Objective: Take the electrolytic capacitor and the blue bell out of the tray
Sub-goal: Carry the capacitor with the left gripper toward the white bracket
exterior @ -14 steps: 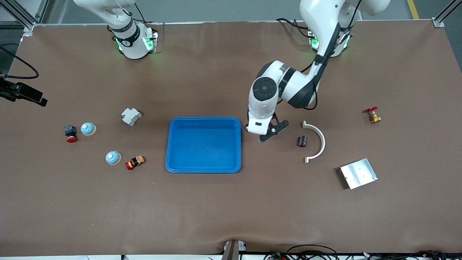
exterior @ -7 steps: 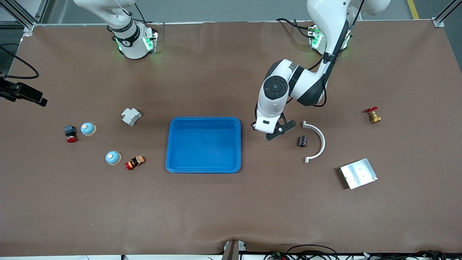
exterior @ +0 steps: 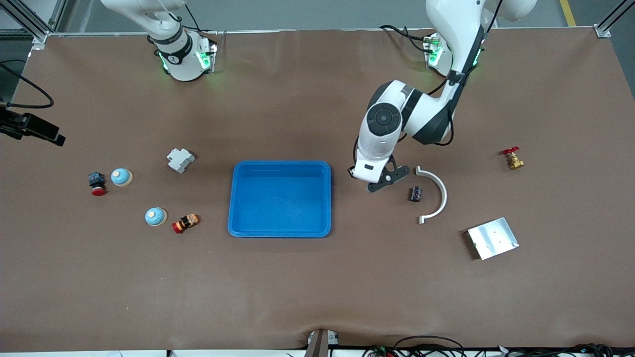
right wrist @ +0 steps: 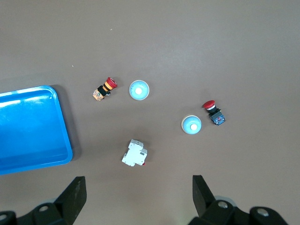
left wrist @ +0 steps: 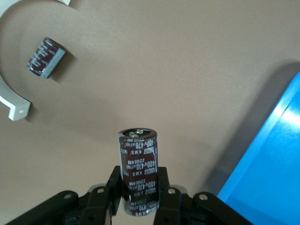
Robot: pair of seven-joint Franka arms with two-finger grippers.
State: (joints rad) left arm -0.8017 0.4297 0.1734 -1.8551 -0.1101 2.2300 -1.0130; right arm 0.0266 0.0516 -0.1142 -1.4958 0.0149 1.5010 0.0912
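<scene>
Left gripper (left wrist: 140,206) clamped on electrolytic capacitor (left wrist: 138,176), over bare table beside tray (exterior: 280,198); lower gently, then release. Right gripper (right wrist: 136,197) waits, jaws wide.

Bright blue tray (exterior: 279,198) on brown table (exterior: 297,287). Dark brown capacitor (left wrist: 138,171) with white lettering and silver top. Second dark brown capacitor (exterior: 415,194) with white print. White curved bracket (exterior: 436,194). Silver plate (exterior: 492,238). Brass valve (exterior: 513,159) with red handle. Two light blue bells (exterior: 121,176) (exterior: 155,216), pale centres. Black button (exterior: 96,182), red cap. Red button (exterior: 185,223), yellow and black body. White breaker (exterior: 179,159).
</scene>
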